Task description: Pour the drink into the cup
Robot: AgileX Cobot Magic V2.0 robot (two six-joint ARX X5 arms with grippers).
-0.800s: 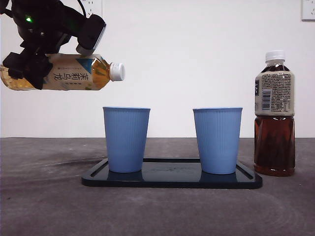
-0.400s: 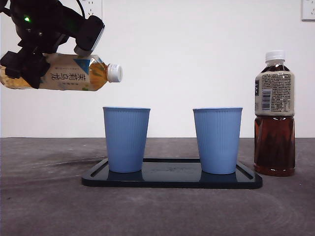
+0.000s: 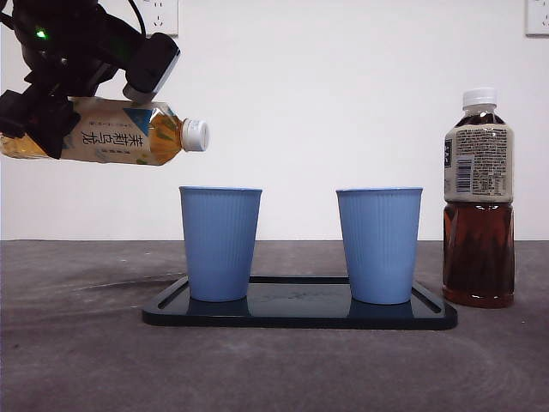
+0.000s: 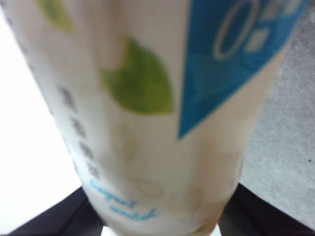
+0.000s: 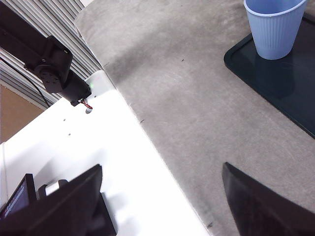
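The left gripper (image 3: pixel 51 103) is clenched on the tea bottle (image 3: pixel 111 131), holding it almost level, high and to the side of the nearer blue cup (image 3: pixel 220 243) on the black tray (image 3: pixel 300 313). The white cap (image 3: pixel 196 135) looks still on — tipping now would pour nothing, and a mouth short of the rim would wet the tray. The right gripper (image 5: pixel 162 206) waits with jaws apart. Grey table (image 3: pixel 77 360), plain white wall (image 3: pixel 343 94), a dark bottle (image 3: pixel 479 199) beside the second cup (image 3: pixel 379 245)

dark tea bottle (image 3: pixel 479 199), perhaps sealed, black tray (image 3: pixel 300 314)
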